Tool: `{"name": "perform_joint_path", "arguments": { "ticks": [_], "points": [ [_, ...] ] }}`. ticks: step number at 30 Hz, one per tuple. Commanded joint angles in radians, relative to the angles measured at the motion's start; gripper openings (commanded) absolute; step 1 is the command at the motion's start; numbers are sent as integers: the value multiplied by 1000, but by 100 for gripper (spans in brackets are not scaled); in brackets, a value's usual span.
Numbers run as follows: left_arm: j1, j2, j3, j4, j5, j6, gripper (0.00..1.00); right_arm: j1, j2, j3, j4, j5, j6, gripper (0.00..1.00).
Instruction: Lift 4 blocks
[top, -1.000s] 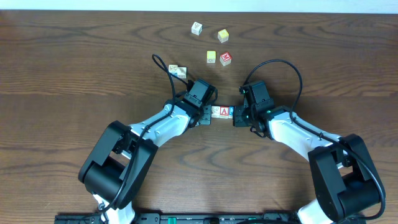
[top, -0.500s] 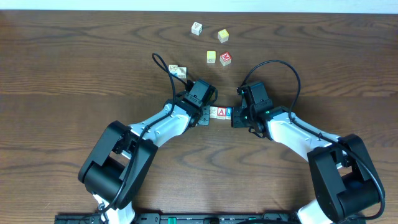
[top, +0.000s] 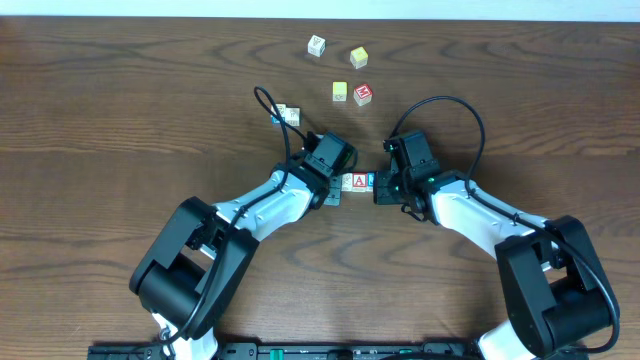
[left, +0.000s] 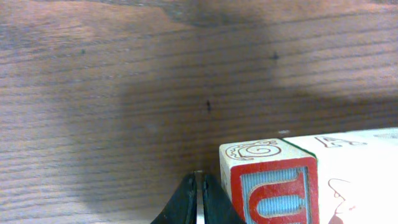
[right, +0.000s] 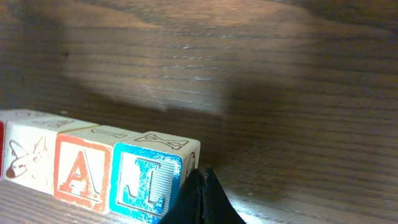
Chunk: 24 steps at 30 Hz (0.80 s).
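Four alphabet blocks stand in one tight row (top: 357, 181) between my two grippers. In the left wrist view the red-framed C block (left: 273, 190) ends the row, with a whitish block (left: 360, 177) behind it. The right wrist view shows the whitish block (right: 25, 155), the red-framed A block (right: 81, 168) and the blue-lettered block (right: 146, 180). My left gripper (left: 198, 194) is shut, its closed tips beside the C block. My right gripper (right: 200, 194) is shut against the blue-lettered block's outer side. I cannot tell whether the row is off the table.
Further back lie a white cube (top: 316, 45), two yellow cubes (top: 358, 57) (top: 340, 91) and a red cube (top: 363, 94). A pair of white cubes (top: 288, 115) sits behind the left arm, partly crossed by its cable (top: 265, 98).
The left arm has shifted slightly right and its cable now loops over the pair of white cubes. The row drifted a little left, then back right. Both grippers stayed shut.
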Motion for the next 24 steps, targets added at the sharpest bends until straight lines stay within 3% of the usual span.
{"name": "perform_joint_path", "arguments": {
  "ticks": [1,24],
  "points": [
    [-30,-3,17,3,55,17,7,-10,8,13,3,-71,-13,1],
    [-30,-3,17,5,55,17,7,-63,8,13,-23,-67,-43,1]
  ]
}}
